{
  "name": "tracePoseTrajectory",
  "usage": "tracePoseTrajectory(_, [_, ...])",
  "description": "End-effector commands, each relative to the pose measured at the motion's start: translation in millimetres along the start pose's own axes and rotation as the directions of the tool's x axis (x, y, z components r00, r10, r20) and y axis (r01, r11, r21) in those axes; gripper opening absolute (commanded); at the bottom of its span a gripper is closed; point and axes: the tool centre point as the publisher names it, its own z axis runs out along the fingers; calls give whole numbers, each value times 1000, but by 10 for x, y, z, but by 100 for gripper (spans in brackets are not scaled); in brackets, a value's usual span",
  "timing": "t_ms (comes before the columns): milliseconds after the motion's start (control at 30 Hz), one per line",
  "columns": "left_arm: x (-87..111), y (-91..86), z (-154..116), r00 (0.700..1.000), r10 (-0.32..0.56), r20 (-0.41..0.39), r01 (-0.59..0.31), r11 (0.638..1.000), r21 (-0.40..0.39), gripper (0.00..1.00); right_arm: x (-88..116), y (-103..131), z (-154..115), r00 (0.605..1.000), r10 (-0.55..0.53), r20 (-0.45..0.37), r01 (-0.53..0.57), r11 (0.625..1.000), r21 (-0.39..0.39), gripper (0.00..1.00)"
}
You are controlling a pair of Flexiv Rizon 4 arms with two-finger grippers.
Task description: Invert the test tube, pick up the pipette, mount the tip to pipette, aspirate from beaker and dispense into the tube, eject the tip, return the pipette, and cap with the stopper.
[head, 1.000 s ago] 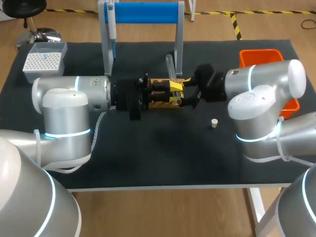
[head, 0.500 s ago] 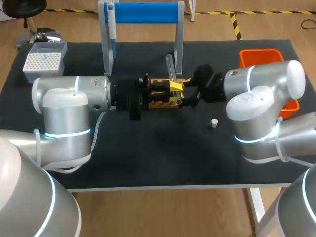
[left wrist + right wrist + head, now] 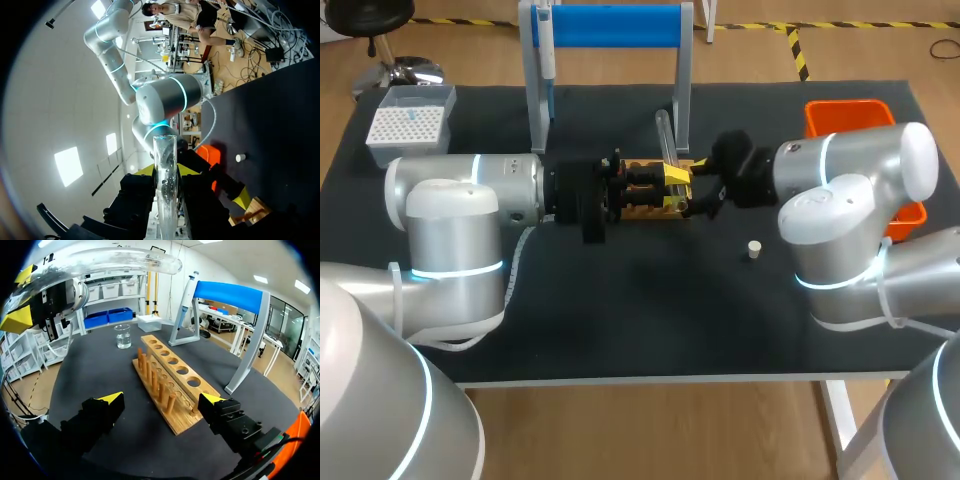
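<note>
**Left arm.** The left fingers (image 3: 672, 180) are clenched on the test tube (image 3: 665, 140), one on each side of the glass. In the left wrist view the tube (image 3: 166, 190) stands straight out between them. From the head view it rises from the grip toward twelve o'clock, over the wooden rack (image 3: 645, 207).

**Right arm.** The right fingers (image 3: 700, 190) are released and spread wide. They sit just beside the left fingers, at their three o'clock. In the right wrist view the rack (image 3: 170, 382) lies ahead between the spread tips. The tube (image 3: 115, 262) is outside them, held high above the rack's far side.

**Other items.**
- The stopper (image 3: 753, 249) lies on the bench (image 3: 640, 310) at five o'clock of the right fingers, apart from them.
- The pipette (image 3: 547, 50) hangs on its stand (image 3: 610, 25), at eleven o'clock of the left fingers.
- The beaker (image 3: 122, 336) stands beyond the rack's far end.
</note>
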Motion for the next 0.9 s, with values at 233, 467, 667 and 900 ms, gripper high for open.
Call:
tracePoseTrajectory(233, [-103, 372, -141, 910, -414, 25, 415, 910, -14, 0, 2, -8, 3, 1000, 0, 0, 0, 1000, -1, 100])
tracePoseTrajectory(467, [-182, 653, -187, 743, -669, 0, 667, 741, -78, 0, 2, -8, 3, 1000, 0, 0, 0, 1000, -1, 100])
tracePoseTrajectory(667, [-236, 812, -137, 514, -858, 2, 852, 510, -117, 0, 2, -8, 3, 1000, 0, 0, 0, 1000, -1, 100])
tracePoseTrajectory(900, [-317, 825, -113, 450, -892, 43, 889, 443, -117, 0, 2, -8, 3, 1000, 0, 0, 0, 1000, -1, 100])
